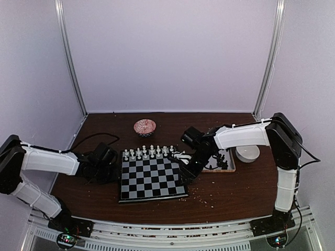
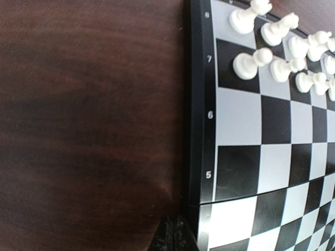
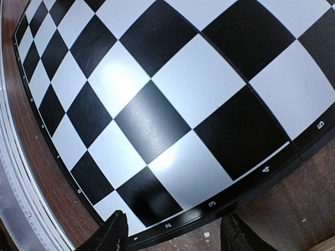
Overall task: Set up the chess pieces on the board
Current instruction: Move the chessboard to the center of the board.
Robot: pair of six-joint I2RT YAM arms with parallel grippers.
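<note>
Top external view: the left gripper (image 2: 170, 238), shut and empty, rests just left of the board (image 1: 152, 180), with white chess pieces (image 1: 149, 152) on the rows beyond it. The right gripper (image 3: 175, 235), jaws half apart and holding nothing, hovers at the board's right edge, with black pieces (image 1: 222, 158) in the tray (image 1: 233, 169) to its right. Best practice is probably to grasp one upright and centre it on a square.

top: overhead, far, facing down | wrists: close over board (image 1: 152, 178) | shared: board
</note>
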